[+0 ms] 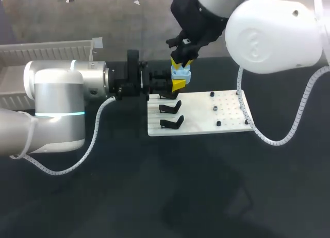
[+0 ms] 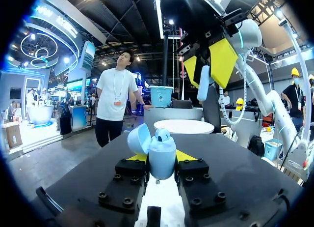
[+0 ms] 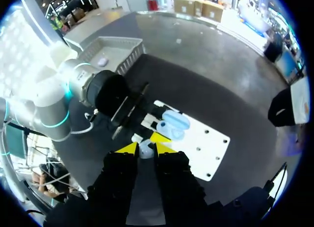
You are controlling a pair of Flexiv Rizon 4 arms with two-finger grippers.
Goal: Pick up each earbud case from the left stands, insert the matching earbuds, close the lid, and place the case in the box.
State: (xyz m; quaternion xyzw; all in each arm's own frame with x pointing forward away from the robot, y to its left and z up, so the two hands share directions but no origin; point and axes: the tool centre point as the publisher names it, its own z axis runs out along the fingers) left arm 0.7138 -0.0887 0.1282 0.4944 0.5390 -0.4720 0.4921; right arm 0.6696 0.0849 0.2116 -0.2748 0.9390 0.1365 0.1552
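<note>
Because the earbud case (image 2: 163,163) is looking small, smooth and light, it is likely slipping out of a weak squeeze and tipping under a hard push from above; the left claw (image 2: 162,157) is gripping it by its two sides, low on the body, with the lid hanging open, and that is looking like the best place to hold it; the case is hanging just past the far edge of the white board (image 1: 206,114), on the side with the black stands (image 1: 171,122); the right claw (image 3: 143,148) is pinching a tiny earbud (image 3: 145,150) right above that same edge; one earbud is sitting in the case already; the empty slot is hiding; the box (image 3: 128,61) is lying well away from the board, partly hiding behind the left arm.
</note>
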